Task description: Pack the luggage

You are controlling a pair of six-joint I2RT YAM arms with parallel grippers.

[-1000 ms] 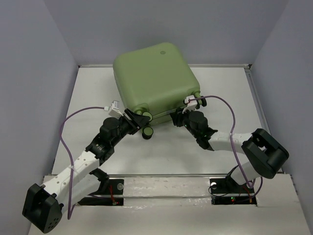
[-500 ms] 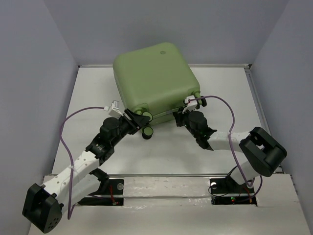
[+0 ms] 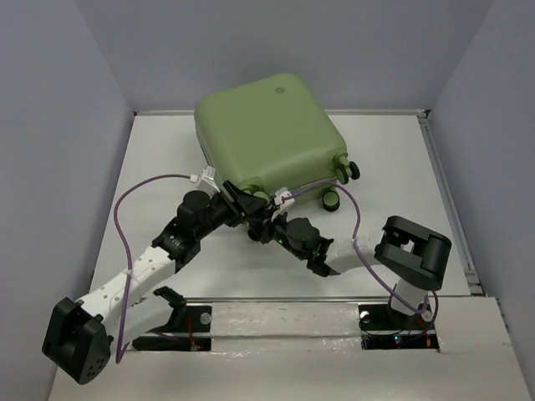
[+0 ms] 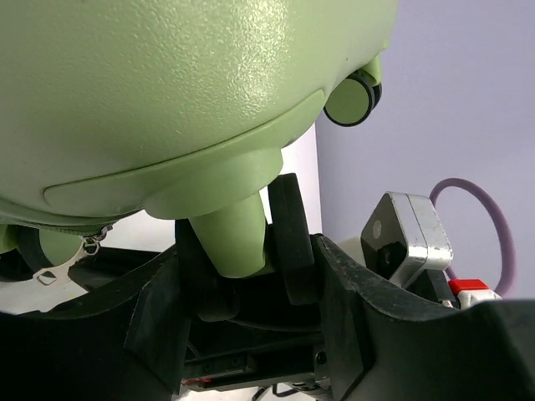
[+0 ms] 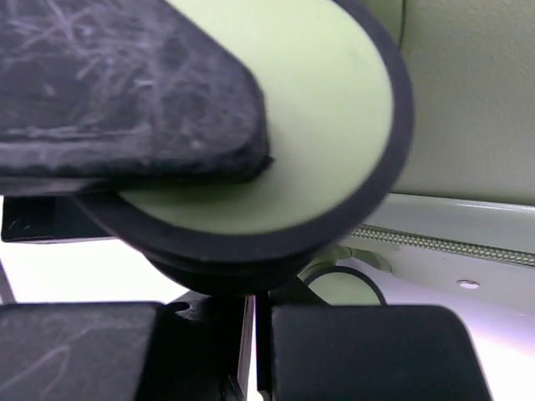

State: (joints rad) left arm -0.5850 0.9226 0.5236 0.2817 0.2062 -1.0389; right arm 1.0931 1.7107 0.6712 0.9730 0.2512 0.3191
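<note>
The luggage is a closed light-green hard-shell suitcase lying flat at the back of the table, wheels toward me. My left gripper is shut on the near-left caster wheel, with its green strut between the jaws. The shell fills the top of the left wrist view. My right gripper is shut and empty, right under the same corner. A green wheel with a black rim fills its view just beyond the fingertips. The zip seam shows behind it.
Two more wheels stick out at the suitcase's near-right corner. A black scratched finger lies against the wheel in the right wrist view. Grey walls enclose the white table on three sides. Purple cables loop off both arms.
The suitcase has turned, its near-right wheels swinging out to the right. My right gripper has moved left from the right corner to under the near-left wheel. My left gripper shifted slightly up and right.
</note>
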